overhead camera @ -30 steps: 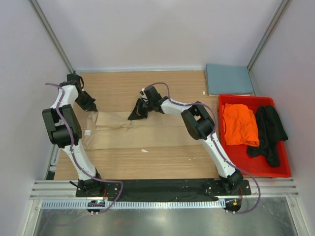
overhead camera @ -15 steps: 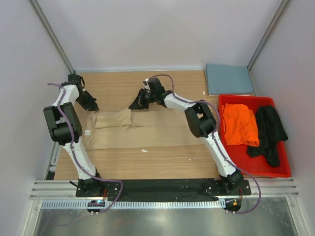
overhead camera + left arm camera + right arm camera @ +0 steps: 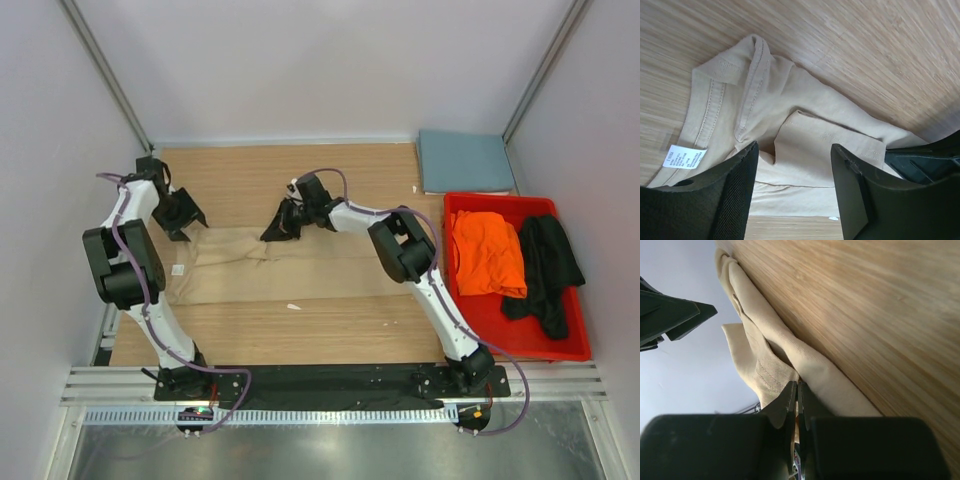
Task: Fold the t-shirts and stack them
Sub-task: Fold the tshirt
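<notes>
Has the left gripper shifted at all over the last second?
Yes. The left gripper has come slightly nearer, away from the far edge of the table, and its fingers now stand open over the tan t-shirt.

Red bin [image 3: 490, 322], wooden table [image 3: 300, 330]

Shirt [image 3: 300, 270] on table [image 3: 330, 335], bin [image 3: 490, 320] to R

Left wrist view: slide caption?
Open left tool over the hem end of the tan-beige cloth t-shirt, white printed label showing, on the light wooden table.
</notes>
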